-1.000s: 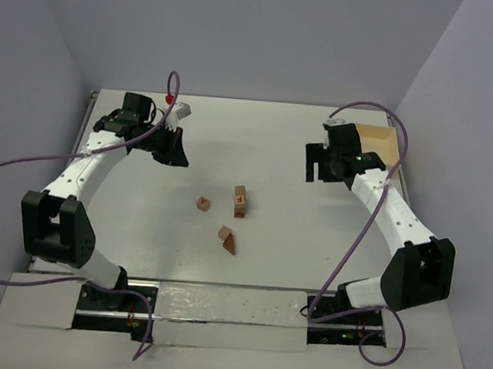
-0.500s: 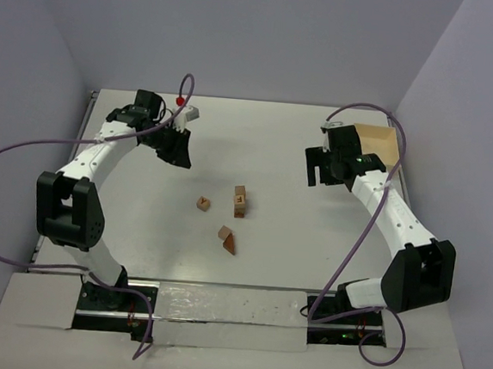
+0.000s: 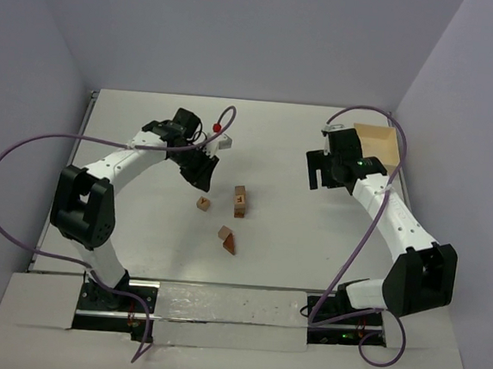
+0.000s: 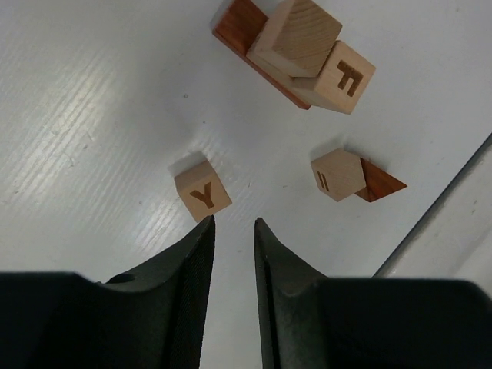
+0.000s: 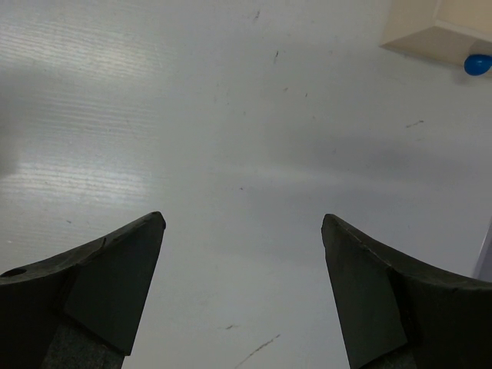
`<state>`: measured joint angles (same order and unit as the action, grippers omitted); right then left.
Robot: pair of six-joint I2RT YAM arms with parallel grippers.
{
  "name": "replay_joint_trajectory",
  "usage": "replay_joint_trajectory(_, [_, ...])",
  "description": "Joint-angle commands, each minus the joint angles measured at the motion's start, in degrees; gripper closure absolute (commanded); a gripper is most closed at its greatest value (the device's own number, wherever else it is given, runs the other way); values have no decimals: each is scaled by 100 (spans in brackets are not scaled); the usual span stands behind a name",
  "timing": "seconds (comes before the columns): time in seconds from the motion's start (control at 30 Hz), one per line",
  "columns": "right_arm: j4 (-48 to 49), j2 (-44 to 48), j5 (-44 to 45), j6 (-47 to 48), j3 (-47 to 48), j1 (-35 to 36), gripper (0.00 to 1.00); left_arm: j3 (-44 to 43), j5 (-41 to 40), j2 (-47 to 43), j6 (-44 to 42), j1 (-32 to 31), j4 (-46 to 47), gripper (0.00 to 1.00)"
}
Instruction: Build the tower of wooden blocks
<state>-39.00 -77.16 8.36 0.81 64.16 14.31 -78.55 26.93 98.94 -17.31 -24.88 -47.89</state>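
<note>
Left gripper (image 4: 234, 223) stands narrowly parted and empty near the Y cube (image 4: 202, 190). The wood block tower (image 4: 296, 38), barely begun, sits well clear of every tabletop (image 4: 92, 92) edge. You appear at pick-up: spread wider, centre over the cube, then descend.

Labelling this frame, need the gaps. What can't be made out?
Open box: top view, the right arm covers its left side; right wrist view crops it at the top edge. Contents unseen.
Blue object: right wrist view, cut by the right edge; unidentifiable.
Reddish bar: left wrist view, tan blocks cover most of it.
Letter on the lone cube: top view, too small.
</note>
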Motion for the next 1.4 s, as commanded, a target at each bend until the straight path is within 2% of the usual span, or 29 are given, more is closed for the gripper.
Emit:
replay_joint_trajectory(0.0, [124,274,163,69,3,-24,9,173,-602,90,331,-178,154,67])
replay_joint_trajectory(0.27, [180,333,245,104,-114,-27,7,385,-871,178,1060,-416,151,60])
replay_joint_trajectory(0.53, [197,406,210,86,-205,-24,7,455,-1580,354,1564,-471,324,56])
replay_joint_trajectory(0.57, [191,412,207,86,-214,-24,6,434,-1618,381,1588,-466,321,54])
replay_joint_trajectory(0.63, [199,427,201,101,-227,-24,6,312,-1655,458,1607,-473,330,43])
replay_joint_trajectory(0.7, [200,458,211,104,-230,-33,6,239,-1691,519,1606,-474,315,40])
replay_joint_trajectory(0.97, [218,491,227,121,-281,-24,6,147,-1604,784,1643,-474,297,38])
replay_joint_trajectory(1.37, [253,412,219,113,-211,-31,6,-61,-1819,1068,1678,-490,401,51])
